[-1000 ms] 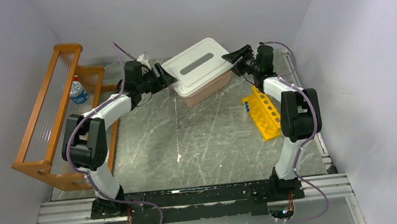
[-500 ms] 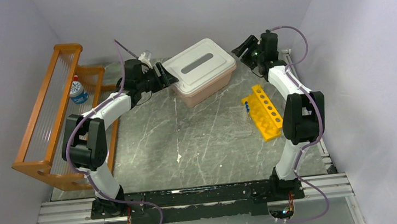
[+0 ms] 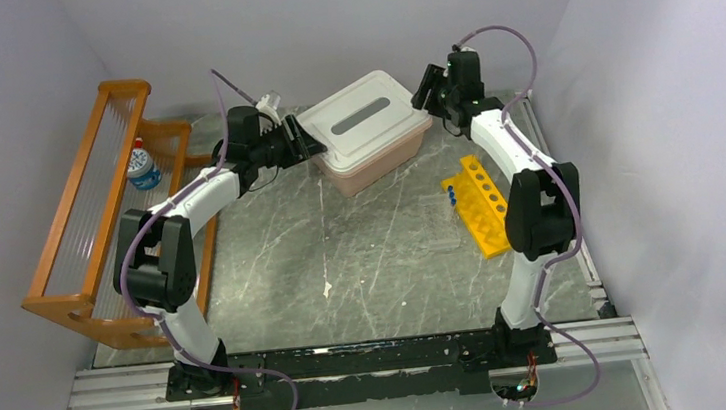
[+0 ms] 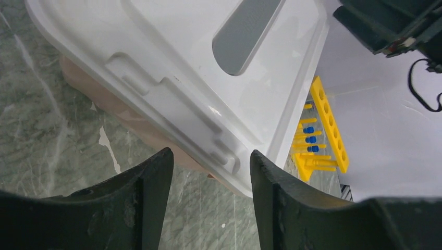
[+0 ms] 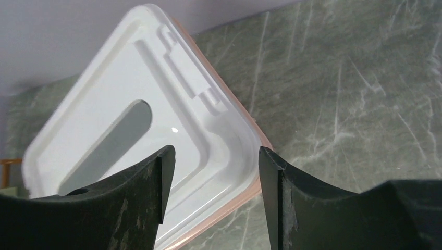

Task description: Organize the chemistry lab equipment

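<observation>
A box with a white lid (image 3: 370, 114) and pinkish walls stands at the back middle of the table. My left gripper (image 3: 310, 142) is at its left corner, open. In the left wrist view, the lid's corner (image 4: 229, 156) lies between the black fingers (image 4: 148, 200) without being clamped. My right gripper (image 3: 425, 88) hovers open above the box's right corner, and the lid (image 5: 120, 99) shows below it in the right wrist view. Of the chemistry lab equipment, only blue-capped tubes (image 3: 450, 195) show, sitting in a yellow rack (image 3: 487, 211). The tubes (image 4: 310, 139) also show in the left wrist view.
An orange wooden slatted shelf (image 3: 88, 211) stands along the left wall. A small bottle with a red cap (image 3: 141, 166) is on it. Grey walls close in the back and right. The marbled tabletop (image 3: 344, 257) stretches in front of the box.
My right gripper has turned at the box's right corner and shifted a little. My left gripper's jaws have narrowed a little at the left corner, and that arm has barely moved.
</observation>
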